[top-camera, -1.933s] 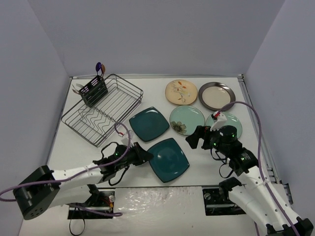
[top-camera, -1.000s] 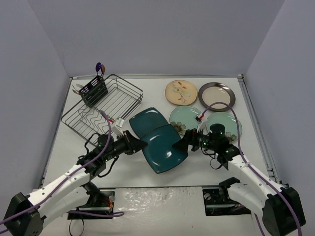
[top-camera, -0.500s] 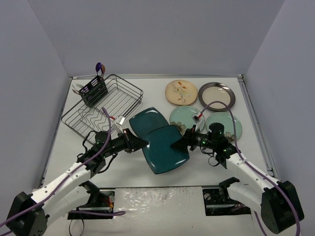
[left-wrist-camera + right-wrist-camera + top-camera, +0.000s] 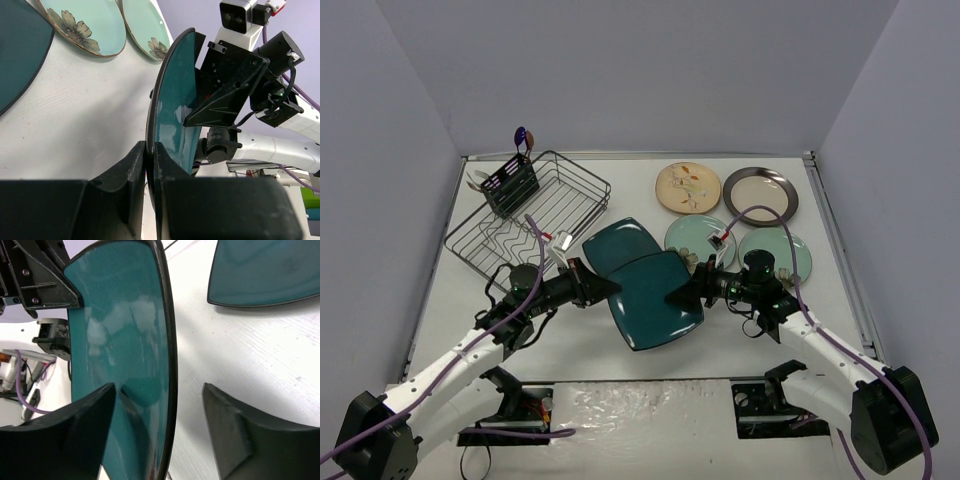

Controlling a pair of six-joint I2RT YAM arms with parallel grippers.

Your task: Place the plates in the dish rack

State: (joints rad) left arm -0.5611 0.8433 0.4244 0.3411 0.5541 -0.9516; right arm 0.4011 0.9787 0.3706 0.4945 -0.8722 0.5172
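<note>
My left gripper (image 4: 605,290) is shut on the left rim of a dark teal square plate (image 4: 655,300) and holds it tilted above the table; the left wrist view shows the fingers (image 4: 132,170) pinching the rim (image 4: 172,100). My right gripper (image 4: 678,296) is open, its jaws straddling the plate's right rim (image 4: 167,340) with a gap on the outer side. The second teal plate (image 4: 620,238) lies flat behind, partly covered. The black wire dish rack (image 4: 555,205) stands at the back left.
A dark cutlery holder (image 4: 510,190) with utensils sits at the rack's far corner. On the right lie a cream floral plate (image 4: 688,187), a beige dark-rimmed plate (image 4: 760,195), a flowered mint plate (image 4: 705,235) and another mint plate (image 4: 785,250).
The left gripper took the near teal plate off the table and raised it toward the middle. The right gripper came in to its right rim. In the last half second, only a slight shift.
</note>
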